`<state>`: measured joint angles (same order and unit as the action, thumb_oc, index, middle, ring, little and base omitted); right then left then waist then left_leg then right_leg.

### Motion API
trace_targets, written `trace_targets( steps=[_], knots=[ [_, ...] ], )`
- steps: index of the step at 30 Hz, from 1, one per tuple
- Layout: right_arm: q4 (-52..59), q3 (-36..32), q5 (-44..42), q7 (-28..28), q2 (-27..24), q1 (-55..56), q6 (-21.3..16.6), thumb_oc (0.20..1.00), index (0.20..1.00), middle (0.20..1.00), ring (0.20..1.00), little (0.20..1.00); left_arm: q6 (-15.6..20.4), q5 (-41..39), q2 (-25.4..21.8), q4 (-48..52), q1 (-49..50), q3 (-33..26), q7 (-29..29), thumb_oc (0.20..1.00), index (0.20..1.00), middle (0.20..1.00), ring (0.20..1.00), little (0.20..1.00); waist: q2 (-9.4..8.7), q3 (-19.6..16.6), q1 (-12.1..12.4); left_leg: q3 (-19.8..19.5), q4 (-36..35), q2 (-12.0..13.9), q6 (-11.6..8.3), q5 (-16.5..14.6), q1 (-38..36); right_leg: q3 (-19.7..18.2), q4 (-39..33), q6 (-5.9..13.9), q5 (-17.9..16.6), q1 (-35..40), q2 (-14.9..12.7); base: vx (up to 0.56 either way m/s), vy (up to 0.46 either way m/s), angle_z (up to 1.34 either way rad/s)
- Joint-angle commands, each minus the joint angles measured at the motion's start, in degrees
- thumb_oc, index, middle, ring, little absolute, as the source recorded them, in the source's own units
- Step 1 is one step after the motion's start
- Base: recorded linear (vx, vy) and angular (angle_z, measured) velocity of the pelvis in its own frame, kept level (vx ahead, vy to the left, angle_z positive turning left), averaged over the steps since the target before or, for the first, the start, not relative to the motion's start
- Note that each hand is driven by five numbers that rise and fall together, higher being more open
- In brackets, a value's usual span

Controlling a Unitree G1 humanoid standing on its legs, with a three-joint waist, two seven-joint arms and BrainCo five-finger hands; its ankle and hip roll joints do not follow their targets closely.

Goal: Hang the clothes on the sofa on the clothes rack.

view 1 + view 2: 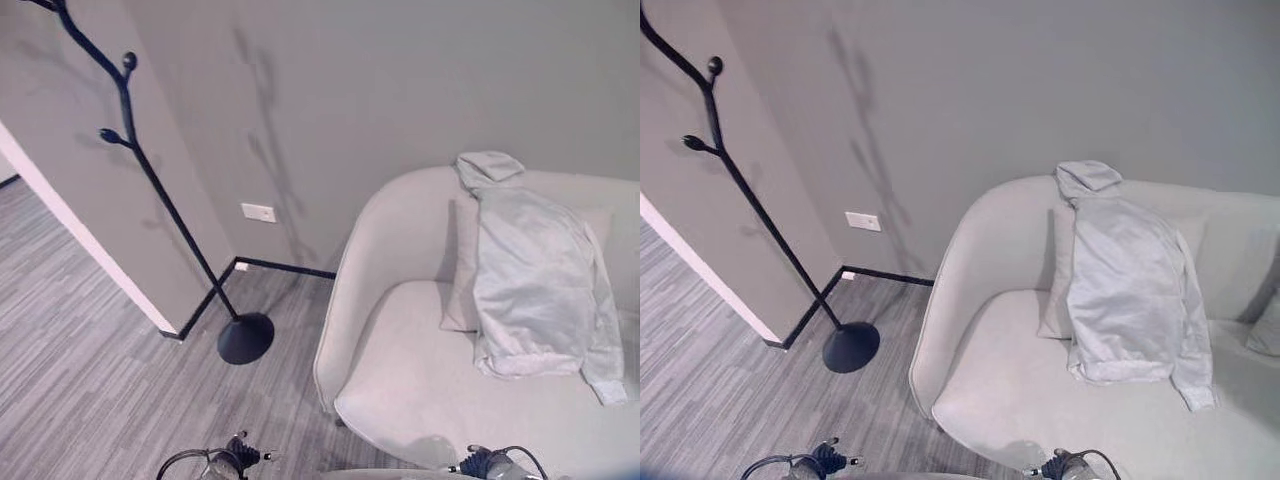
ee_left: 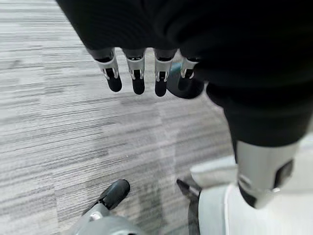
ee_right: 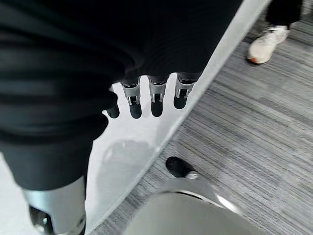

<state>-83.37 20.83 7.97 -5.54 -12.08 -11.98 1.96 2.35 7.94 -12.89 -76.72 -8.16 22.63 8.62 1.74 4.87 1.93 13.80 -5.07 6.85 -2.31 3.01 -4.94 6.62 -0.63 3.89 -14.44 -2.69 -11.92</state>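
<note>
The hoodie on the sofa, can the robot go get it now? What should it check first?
1. Grey hoodie in plain sight, draped over the sofa back and cushion: ok.
2. Nothing lying on top of the hoodie: ok.
3. Left hand empty, fingers straight, over the carpet: ok.
4. Right hand empty, fingers straight, by the sofa edge: ok.
5. Clothes rack upright with bare hooks, left of the sofa: ok.
6. A person's shoe shows on the carpet in the right wrist view; whether it blocks the way: cannot tell.
</note>
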Motion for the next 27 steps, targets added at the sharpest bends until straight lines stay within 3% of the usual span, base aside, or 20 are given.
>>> trace_targets(
  steps=[1,2,3,4,5,6,9,10,11,15,16,19,20,23,24,25,26,27],
  knots=[
    [-1.36,0.43,0.59,-0.35,-2.19,-6.59,0.06,1.0,1.0,1.0,1.0,1.0,0.49,0.78,0.7,-1.26,-5.7,-3.17,0.7,1.0,1.0,1.0,1.0,1.0,3.29,6.15,2.1,-4.01,0.07,0.47,-3.0,0.08,-1.12,4.27,1.61,-1.64,9.79,12.05,-11.95,-0.22,-0.287,-0.42],
    [-2.17,-1.02,-0.12,-0.27,-2.26,-5.99,0.06,1.0,1.0,1.0,1.0,1.0,0.54,-0.28,0.92,-1.18,-5.76,-4.69,0.81,1.0,1.0,1.0,1.0,1.0,2.43,4.34,3.54,-3.09,0.14,0.72,-3.3,0.49,0.88,4.86,1.78,-1.25,8.78,14.94,-14.82,-0.15,-0.216,-0.5],
    [-2.17,-1.03,-0.12,-0.27,-2.25,-5.97,0.06,1.0,1.0,1.0,1.0,1.0,0.54,-0.28,0.9,-1.17,-5.74,-4.67,0.81,1.0,1.0,1.0,1.0,1.0,2.34,4.38,3.49,-3.13,0.16,0.6,-3.27,0.45,0.82,4.95,1.71,-1.2,8.8,15.1,-14.94,-0.15,-0.394,-0.56],
    [-2.87,-2.6,-1.06,-0.31,-2.26,-5.35,0.05,1.0,1.0,1.0,1.0,1.0,0.65,-0.94,1.43,-1.65,-5.39,-5.81,0.61,1.0,1.0,1.0,1.0,1.0,1.16,1.49,5.12,-2.78,0.63,1.44,-3.59,0.94,3.78,4.56,1.31,-0.59,7.58,16.88,-17.07,-0.09,-0.349,-0.96],
    [-3.01,-2.97,-1.33,-0.3,-2.19,-5.0,-0.02,1.0,1.0,1.0,1.0,1.0,0.59,-1.15,1.43,-1.77,-5.28,-6.18,0.45,1.0,1.0,1.0,1.0,1.0,0.59,0.55,5.58,-2.83,0.62,1.75,-3.63,1.04,4.68,3.77,0.95,-0.4,7.39,16.96,-17.19,-0.12,-0.613,-0.72],
    [-2.52,-2.76,-1.8,-0.12,-2.15,-4.48,-0.52,1.0,1.0,1.0,1.0,1.0,0.61,-1.35,0.87,-2.0,-5.09,-6.01,0.03,1.0,1.0,1.0,1.0,1.0,-0.99,-0.5,5.68,-3.51,0.31,2.28,-3.66,1.16,5.65,1.76,0.7,-0.36,7.45,15.81,-16.39,-0.09,-0.54,-0.69],
    [-1.57,-1.27,-1.81,0.3,-2.23,-4.33,-1.21,1.0,1.0,1.0,1.0,1.0,0.82,-1.41,0.81,-2.85,-5.06,-6.14,-0.3,1.0,1.0,1.0,1.0,1.0,-1.93,-0.35,5.26,-4.34,0.07,5.53,-4.22,1.99,6.73,0.27,1.02,-0.14,9.02,15.09,-13.01,-0.1,-0.489,-0.45],
    [-1.57,-1.27,-1.81,0.3,-2.24,-4.32,-1.21,1.0,1.0,1.0,1.0,1.0,0.82,-1.41,0.81,-2.86,-5.06,-6.15,-0.3,1.0,1.0,1.0,1.0,1.0,-1.89,-0.34,5.25,-4.37,0.07,5.57,-4.23,1.99,6.72,0.29,1.04,-0.16,9.04,15.11,-12.97,-0.1,-0.473,-0.15],
    [-1.41,-0.89,-1.58,0.72,-2.38,-3.52,-1.46,1.0,1.0,1.0,1.0,1.0,0.85,-1.12,0.8,-2.76,-4.87,-5.69,-0.39,1.0,1.0,1.0,1.0,1.0,-1.83,-0.2,4.9,-5.23,0.07,7.44,-4.23,2.77,7.76,0.03,2.06,-0.43,10.6,14.76,-9.31,-0.1,-0.459,-0.11],
    [-1.49,-1.81,-3.09,0.32,-3.99,-2.91,-2.07,1.0,1.0,1.0,1.0,1.0,0.63,1.29,0.63,-1.76,-6.32,-2.23,-0.34,1.0,1.0,1.0,1.0,1.0,-1.88,1.57,3.67,-6.89,0.07,10.89,-3.32,2.76,9.62,-1.77,3.93,-0.2,12.35,13.5,-2.02,-0.12,-0.545,-0.01],
    [-1.04,-1.87,-3.03,-0.17,-5.62,-2.21,-2.23,1.0,1.0,1.0,1.0,1.0,0.37,1.09,0.93,-1.82,-6.63,-2.79,-0.17,1.0,1.0,1.0,1.0,1.0,-2.6,2.84,3.28,-6.39,0.07,12.06,-2.84,2.38,10.15,-1.62,3.88,-0.09,12.16,13.45,0.39,-0.09,-0.43,0.01],
    [-0.42,-2.15,-3.36,-0.5,-6.47,-1.78,-2.54,1.0,1.0,1.0,1.0,1.0,0.22,0.78,0.86,-1.77,-6.67,-3.03,-0.15,1.0,1.0,1.0,1.0,1.0,-3.18,3.92,3.06,-4.73,0.07,12.15,-2.59,2.16,10.55,-1.09,3.84,-0.16,11.61,13.79,0.81,-0.05,-0.322,0.68],
    [1.3,-3.27,-4.26,-1.01,-8.21,-0.59,-3.14,1.0,1.0,1.0,1.0,1.0,0.04,-0.53,0.96,-1.67,-5.82,-5.22,-0.4,1.0,1.0,1.0,1.0,1.0,-4.23,5.79,2.7,-2.15,0.7,11.35,-2.6,1.09,9.15,-0.45,3.3,-0.44,10.74,14.77,1.46,-0.04,-0.337,0.24],
    [2.42,-1.8,-2.8,-1.19,-8.58,-1.82,-3.18,1.0,1.0,1.0,1.0,1.0,-0.23,-2.14,0.31,-2.58,-4.85,-10.25,0.17,1.0,1.0,1.0,1.0,1.0,-4.7,5.7,4.61,-10.23,5.55,6.29,-1.85,0.94,8.34,-4.12,2.29,-1.97,9.54,13.05,3.51,-0.05,-0.335,-0.3],
    [2.42,-1.8,-2.8,-1.19,-8.58,-1.83,-3.18,1.0,1.0,1.0,1.0,1.0,-0.23,-2.14,0.31,-2.58,-4.85,-10.25,0.17,1.0,1.0,1.0,1.0,1.0,-4.7,5.7,4.61,-10.23,5.57,6.29,-1.85,0.93,8.35,-4.12,2.3,-1.97,9.54,13.05,3.51,-0.06,-0.28,-1.26],
    [2.19,-0.76,-1.73,-0.99,-8.02,-2.42,-3.17,1.0,1.0,1.0,1.0,1.0,-0.12,-2.62,0.12,-2.53,-4.19,-10.92,0.52,1.0,1.0,1.0,1.0,1.0,-4.76,4.05,5.84,-11.89,6.58,0.75,-1.34,-0.02,9.14,-5.92,1.05,-2.71,9.78,11.89,4.88,0.0,-0.28,-1.06],
    [2.13,-0.24,-1.39,-0.78,-8.18,-3.04,-2.85,1.0,1.0,1.0,1.0,1.0,0.17,-1.99,0.33,-2.34,-3.94,-9.29,0.54,1.0,1.0,1.0,1.0,1.0,-4.07,2.9,5.92,-9.61,7.14,-4.16,-1.25,-0.74,9.61,-5.54,0.08,-2.75,10.12,12.06,5.92,-0.02,-0.273,-0.31],
    [2.14,-0.27,-1.4,-0.77,-8.2,-3.05,-2.85,1.0,1.0,1.0,1.0,1.0,0.18,-2.0,0.34,-2.33,-3.95,-9.27,0.55,1.0,1.0,1.0,1.0,1.0,-4.05,2.85,5.97,-9.57,7.3,-4.18,-1.14,-0.46,9.93,-5.61,0.12,-2.69,9.89,11.78,5.9,0.06,-0.141,0.28]
  ],
)
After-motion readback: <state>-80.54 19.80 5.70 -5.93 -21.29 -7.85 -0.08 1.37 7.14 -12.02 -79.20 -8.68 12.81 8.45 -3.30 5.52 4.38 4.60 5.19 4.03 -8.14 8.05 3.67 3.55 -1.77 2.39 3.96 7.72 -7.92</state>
